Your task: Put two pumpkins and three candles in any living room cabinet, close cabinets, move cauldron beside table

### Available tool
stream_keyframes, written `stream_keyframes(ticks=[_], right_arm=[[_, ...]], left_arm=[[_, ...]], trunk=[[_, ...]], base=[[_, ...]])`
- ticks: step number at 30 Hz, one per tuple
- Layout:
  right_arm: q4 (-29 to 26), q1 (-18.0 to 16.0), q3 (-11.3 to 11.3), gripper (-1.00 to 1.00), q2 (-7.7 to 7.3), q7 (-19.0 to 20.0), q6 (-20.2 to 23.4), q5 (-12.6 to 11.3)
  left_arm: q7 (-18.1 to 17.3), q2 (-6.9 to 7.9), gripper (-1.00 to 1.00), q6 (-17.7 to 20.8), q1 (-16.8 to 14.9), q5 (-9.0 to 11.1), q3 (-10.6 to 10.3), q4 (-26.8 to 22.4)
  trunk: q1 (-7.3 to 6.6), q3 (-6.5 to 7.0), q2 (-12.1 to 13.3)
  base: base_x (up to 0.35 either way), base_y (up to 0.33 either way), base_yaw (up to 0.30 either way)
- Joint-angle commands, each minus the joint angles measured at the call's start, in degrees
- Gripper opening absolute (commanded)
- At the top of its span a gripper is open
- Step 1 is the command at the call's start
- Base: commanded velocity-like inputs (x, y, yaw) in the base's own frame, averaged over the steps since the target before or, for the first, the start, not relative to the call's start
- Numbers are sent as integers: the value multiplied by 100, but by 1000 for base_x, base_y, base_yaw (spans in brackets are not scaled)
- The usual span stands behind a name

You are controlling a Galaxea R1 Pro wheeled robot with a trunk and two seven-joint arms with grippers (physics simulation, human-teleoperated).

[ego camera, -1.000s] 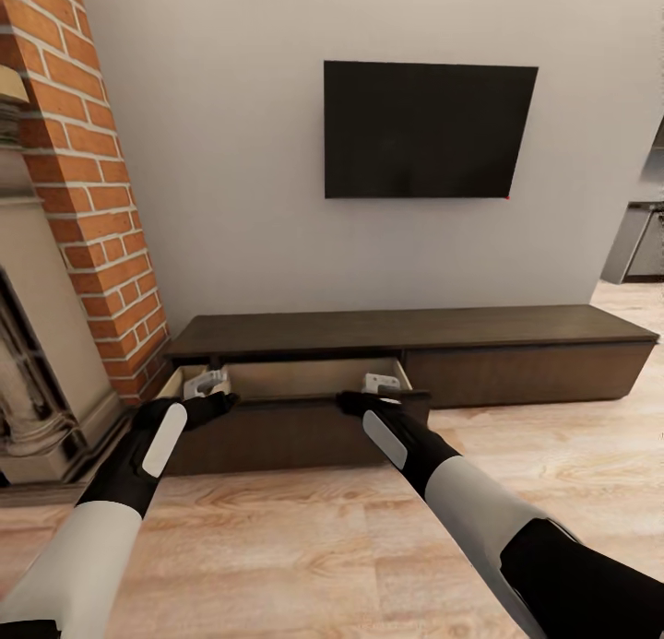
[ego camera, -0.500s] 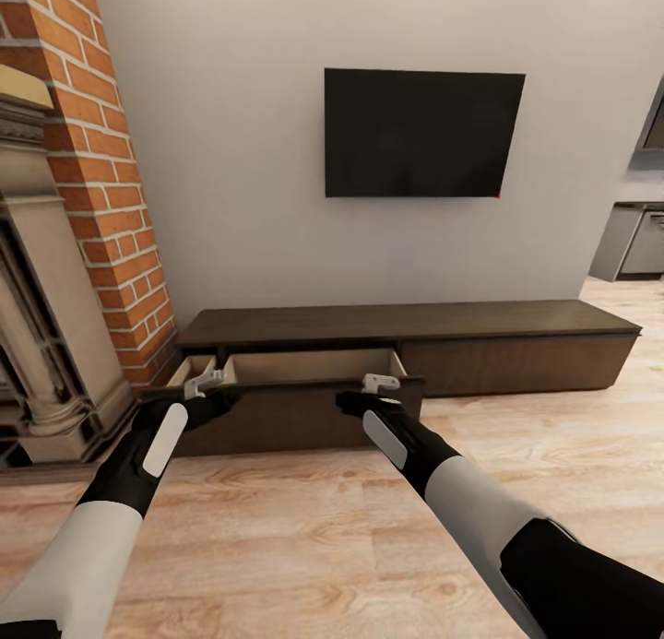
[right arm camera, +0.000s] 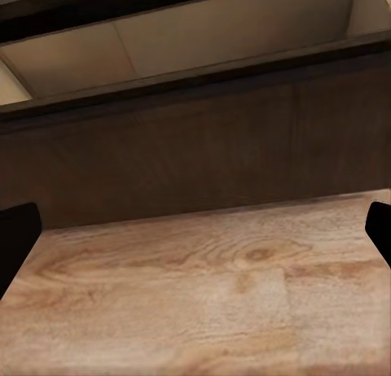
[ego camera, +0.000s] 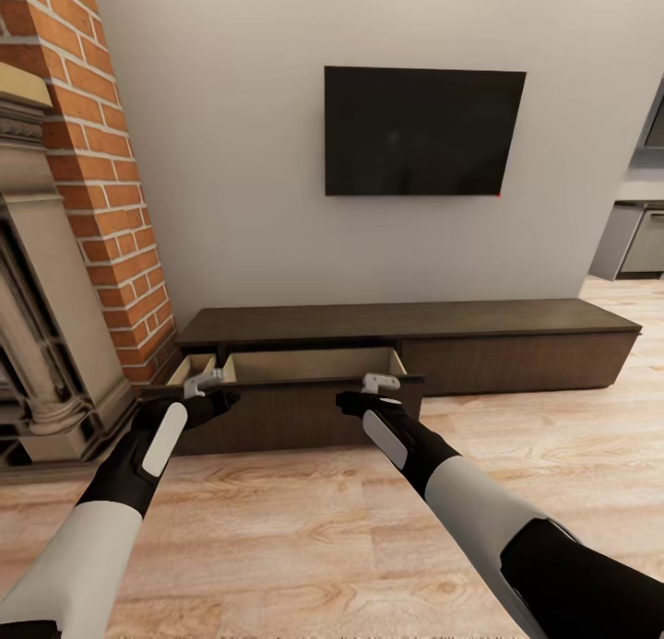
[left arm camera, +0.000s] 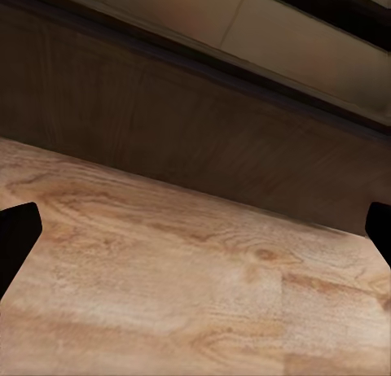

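Cabinet (ego camera: 480,321): lying low across the frame's centre against the wall, under a TV (ego camera: 422,130). Its left drawer (ego camera: 309,367) is standing pulled out, pale inside showing.
Left gripper (ego camera: 205,383): hovering at the drawer's left front edge, fingers spread wide.
Right gripper (ego camera: 380,384): hovering at the drawer's right front edge, fingers likewise spread.
Brick fireplace (ego camera: 65,206): occupying the left side.
Wood floor (ego camera: 304,528): filling the lower frame.

- You get even, bright, soft light across the wall (ego camera: 231,159) and floor (ego camera: 304,528).
- Your wrist views look soft and slightly blurred.
- The cabinet (ego camera: 415,344) front stays dark, without glare.
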Motion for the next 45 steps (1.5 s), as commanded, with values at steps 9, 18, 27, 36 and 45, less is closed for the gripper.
stream_keyframes(ticks=[9, 18, 27, 36, 45], right_arm=[[-15, -6, 43, 100, 3, -46, 15, -41], [-23, -6, 45, 100, 9, -44, 7, -41], [-27, -6, 53, 100, 13, -37, 6, -41], [-27, -6, 53, 100, 13, -37, 6, -41], [-27, -6, 60, 100, 13, -32, -1, -41]], left_arm=[[39, 1, 100, 18, -3, 61, -14, -9], [28, -5, 100, 18, -3, 61, -17, -9], [27, -5, 100, 18, -3, 61, -22, -9], [27, -12, 100, 18, -3, 61, -17, -9], [27, -22, 100, 16, -3, 61, -17, -9]], trunk=[[21, -206, -15], [45, -406, -28], [68, -605, -40], [91, -804, -52], [114, -1004, -64]], base=[[0, 0, 0], [0, 0, 0], [-84, 0, 0], [-75, 0, 0], [0, 0, 0]])
